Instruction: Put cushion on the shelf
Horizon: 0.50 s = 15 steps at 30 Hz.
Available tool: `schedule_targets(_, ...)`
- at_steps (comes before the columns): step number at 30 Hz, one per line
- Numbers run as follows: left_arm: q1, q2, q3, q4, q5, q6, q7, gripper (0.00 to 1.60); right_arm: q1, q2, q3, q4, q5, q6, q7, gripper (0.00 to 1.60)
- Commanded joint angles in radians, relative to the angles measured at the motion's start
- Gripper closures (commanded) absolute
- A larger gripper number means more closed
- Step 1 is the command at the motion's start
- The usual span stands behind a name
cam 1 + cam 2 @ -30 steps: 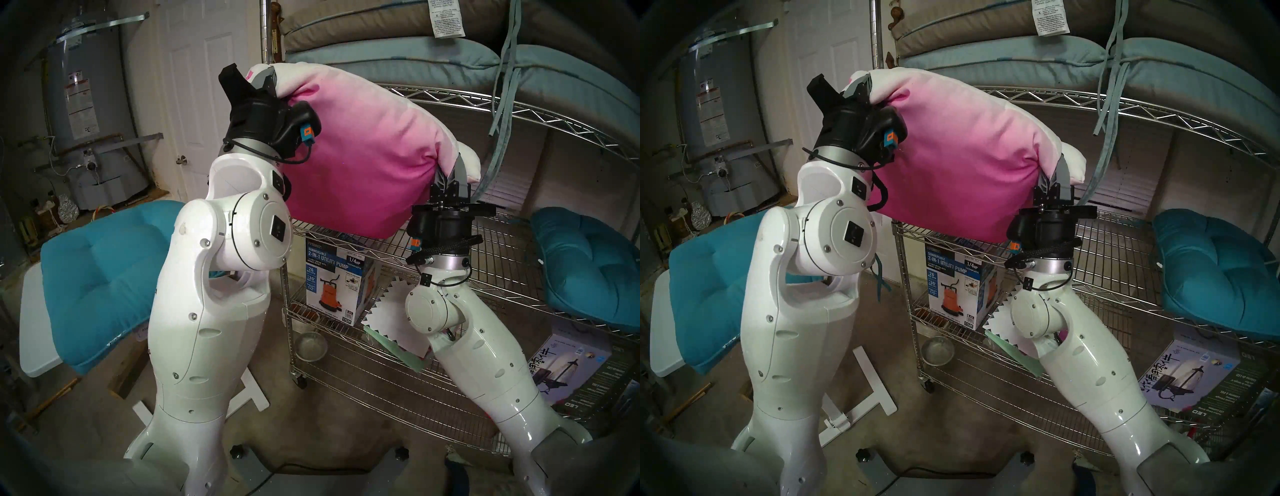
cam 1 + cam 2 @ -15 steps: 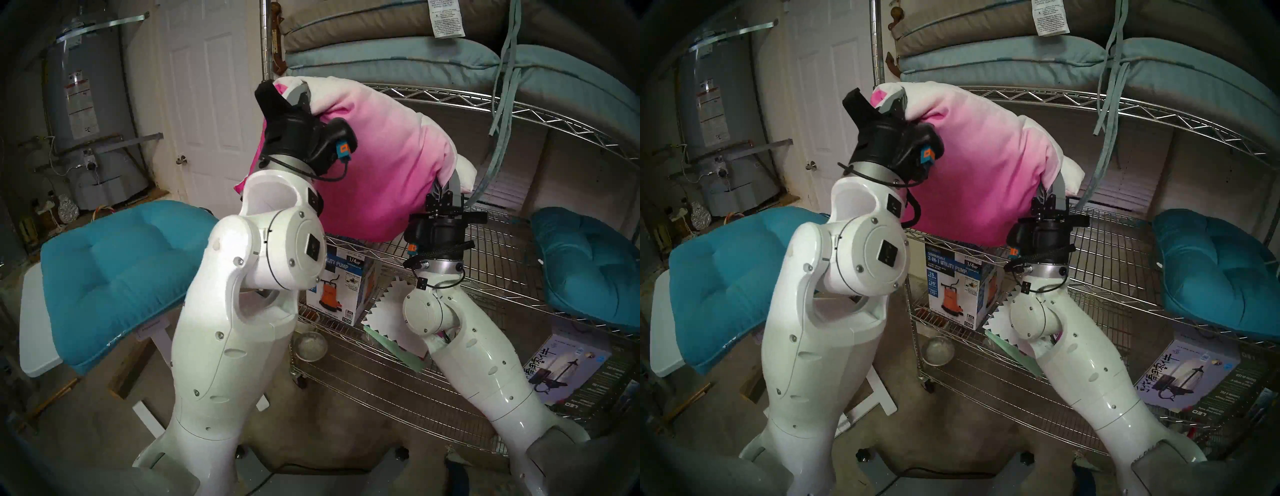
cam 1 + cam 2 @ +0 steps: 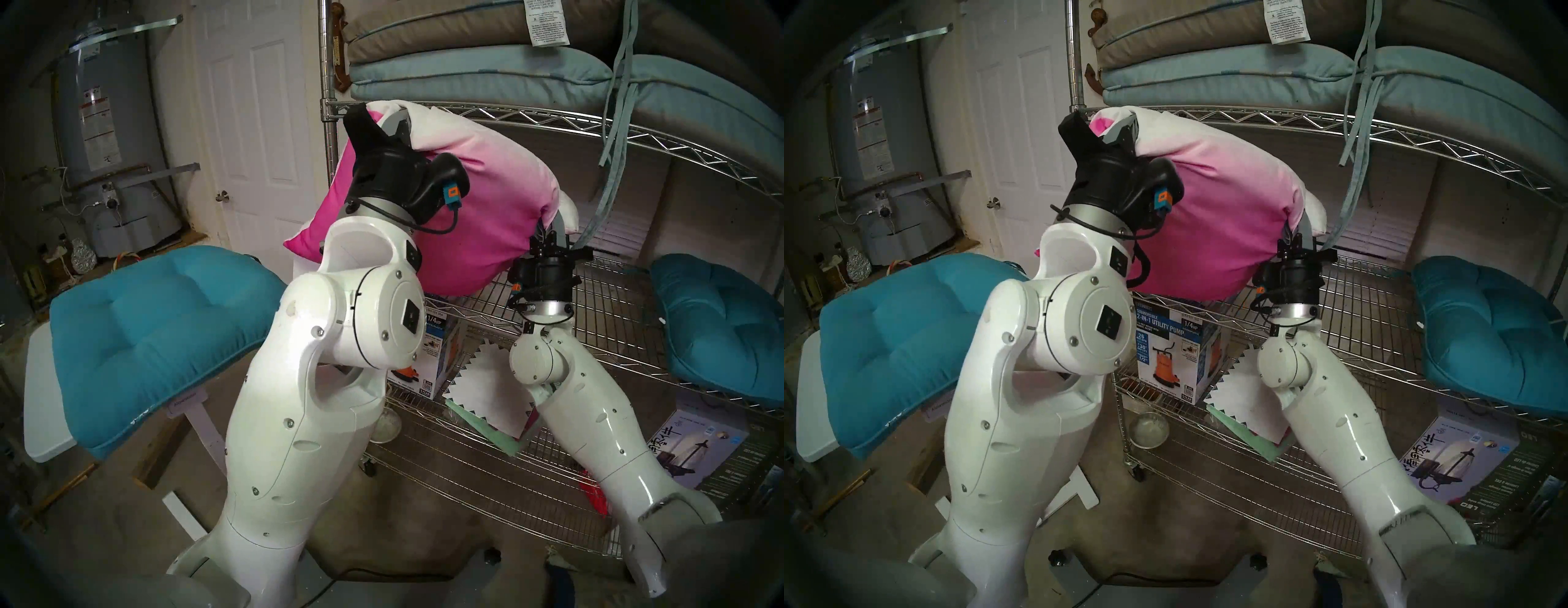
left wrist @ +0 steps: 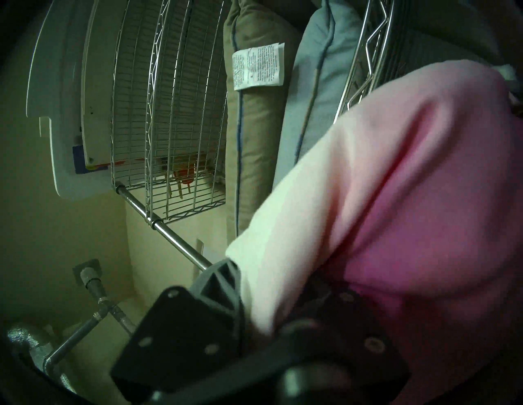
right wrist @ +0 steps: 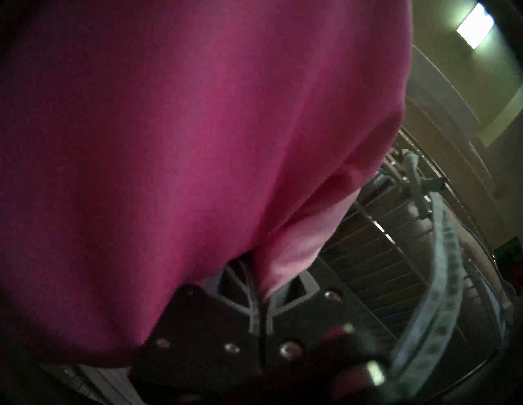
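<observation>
Meanwhile, we note both arms have carried the cushion [image 3: 488,204] rightward from beside the chrome post into the shelf [image 3: 615,305] opening, left pincer [image 3: 396,123] and right pincer [image 3: 555,220] each clamped on a corner, leaving lowering and release outstanding.

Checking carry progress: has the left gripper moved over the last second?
Yes. The left gripper, shut on the cushion, has shifted rightward in the head view: earlier it was left of the shelf's chrome post, now it is right of it.
</observation>
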Motion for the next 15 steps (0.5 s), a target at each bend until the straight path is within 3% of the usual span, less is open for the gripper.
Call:
schedule_targets(1,-0.010,-0.004,-0.003,-0.030,0.006,0.003,0.003,1.60,0.115,-0.042,0.013,0.118,0.020,-0.013,0.098,1.60)
schedule_targets(15,-0.013,-0.029,0.017,0.003,-0.005,0.004,-0.022,1.60,0.222,-0.052,0.035,0.233,0.061,-0.020,0.195,1.60)
